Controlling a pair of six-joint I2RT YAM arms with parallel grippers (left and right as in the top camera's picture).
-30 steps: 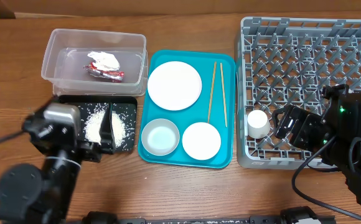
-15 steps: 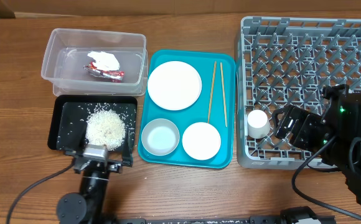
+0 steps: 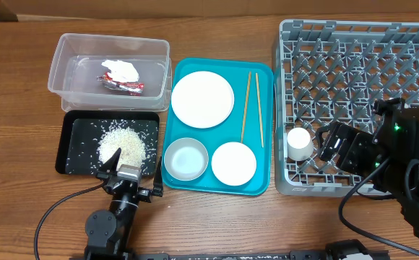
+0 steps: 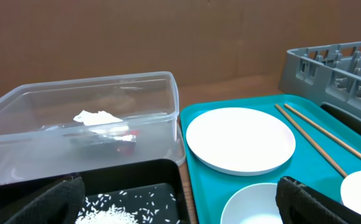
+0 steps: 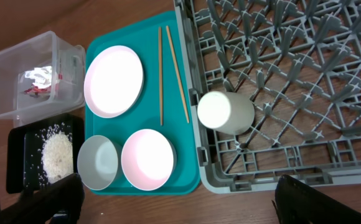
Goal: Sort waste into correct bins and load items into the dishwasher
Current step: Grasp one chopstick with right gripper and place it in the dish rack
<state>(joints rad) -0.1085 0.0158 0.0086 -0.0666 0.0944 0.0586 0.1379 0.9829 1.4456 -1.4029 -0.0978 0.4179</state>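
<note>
Wooden table (image 3: 22,65), seen from overhead. Chopsticks (image 3: 247,108) lying centre-right on teal tray (image 3: 224,133), long axis top to bottom, just beside grey rack (image 3: 412,32). Right gripper (image 5: 177,186) nearer, at lower right, jaws spread wide, empty. Left gripper (image 4: 180,183) at lower left by black tray (image 3: 68,123), likewise spread, holding nothing.
</note>
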